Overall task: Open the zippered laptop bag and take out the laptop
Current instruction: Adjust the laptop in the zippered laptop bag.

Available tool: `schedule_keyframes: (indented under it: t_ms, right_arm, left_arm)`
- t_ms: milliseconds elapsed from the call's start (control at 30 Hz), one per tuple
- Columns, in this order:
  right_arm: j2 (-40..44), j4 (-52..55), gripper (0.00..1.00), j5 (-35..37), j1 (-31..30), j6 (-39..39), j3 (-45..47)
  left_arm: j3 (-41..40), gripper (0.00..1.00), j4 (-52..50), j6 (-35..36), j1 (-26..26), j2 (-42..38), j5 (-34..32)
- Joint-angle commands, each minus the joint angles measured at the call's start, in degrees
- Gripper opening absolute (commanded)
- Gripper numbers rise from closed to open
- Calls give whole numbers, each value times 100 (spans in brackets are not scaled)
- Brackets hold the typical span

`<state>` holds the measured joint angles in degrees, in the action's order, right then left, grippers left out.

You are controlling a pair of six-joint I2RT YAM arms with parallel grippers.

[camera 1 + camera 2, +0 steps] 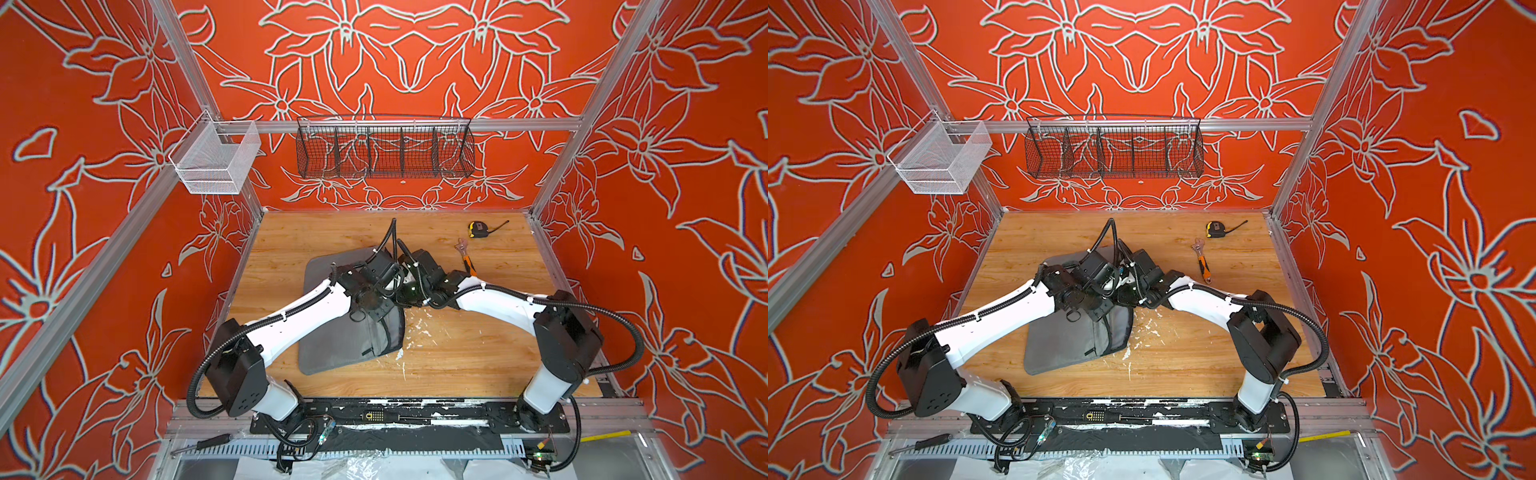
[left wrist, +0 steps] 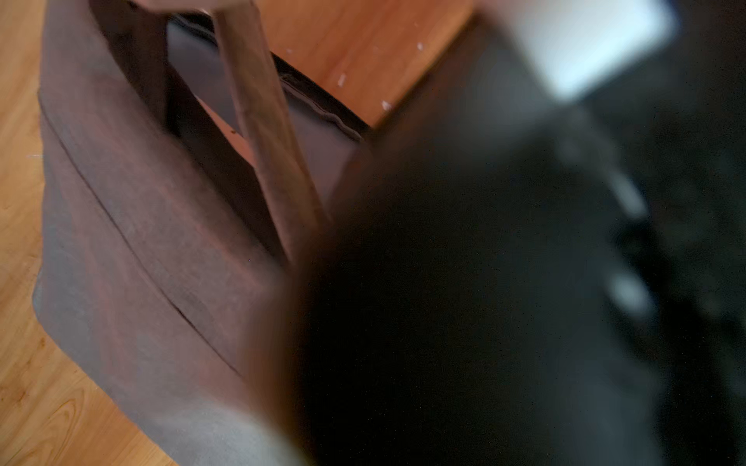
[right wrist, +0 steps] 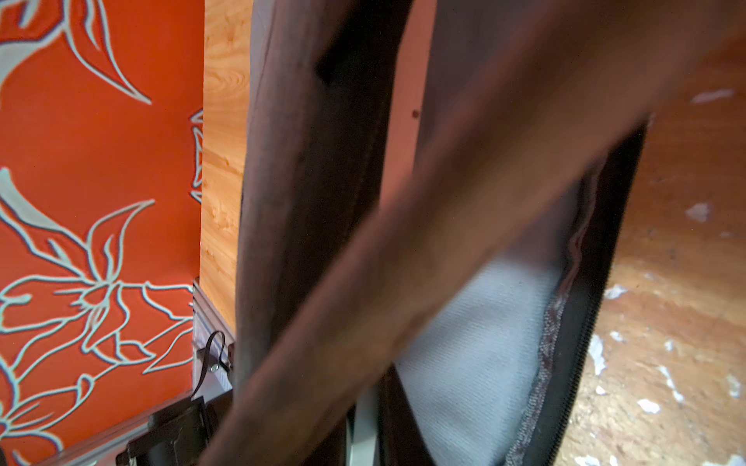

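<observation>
Reaching over the bag's [image 1: 332, 345] right edge, the left gripper [image 1: 380, 309] had its jaws pressed together; what they pinched, if anything, was hidden. Just beside it, the right gripper's [image 1: 405, 295] jaws could not be made out, spread or closed. A strap [image 3: 444, 226] crossed the bag's unzipped, gaping edge, pale lining [image 3: 484, 343] showing inside. The bag lay on the table [image 1: 478, 345], a wrench [image 1: 467, 259] and tape measure [image 1: 478, 229] well apart behind it.

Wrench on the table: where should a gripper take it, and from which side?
Take the wrench by its orange-and-black handle, mid-length, probably from straight above with the jaws across its narrow width. It lies flat with the metal head at the far end; the handle is its straight, even stretch.
</observation>
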<state>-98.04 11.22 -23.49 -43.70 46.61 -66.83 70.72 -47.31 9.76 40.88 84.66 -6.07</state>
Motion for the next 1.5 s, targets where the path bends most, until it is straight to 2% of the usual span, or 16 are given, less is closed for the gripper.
schedule_keyframes:
  t_ms: [0,500,633,833,1000,1133,1333,1467]
  right_arm:
    - [182,451,0,99,-7,-632,-38]
    - [353,648,0,139,14,-760,-60]
    - [382,363,0,-31,8,-530,133]
    - [271,-935,0,-241,-218,364,974]
    - [253,-1713,0,-82,-373,917,1527]
    - [392,-1616,0,193,-367,946,1685]
    - [605,-1490,0,469,-341,803,1807]
    - [682,-887,0,441,-135,367,1479]
  left_arm:
    - [-169,0,-759,372,16,-253,42]
    - [-1077,0,-158,617,14,-1171,64]
    - [-1044,0,-68,258,-9,-1078,-310]
    - [-772,0,-104,-719,-107,-900,-494]
    - [-1279,0,562,-1521,-228,-1185,-158]
    - [-1596,0,955,-1982,-239,-1412,-179]
    - [-1794,0,1396,-1750,-244,-1477,824]
    - [-1910,0,1651,-1380,-239,-1514,1667]
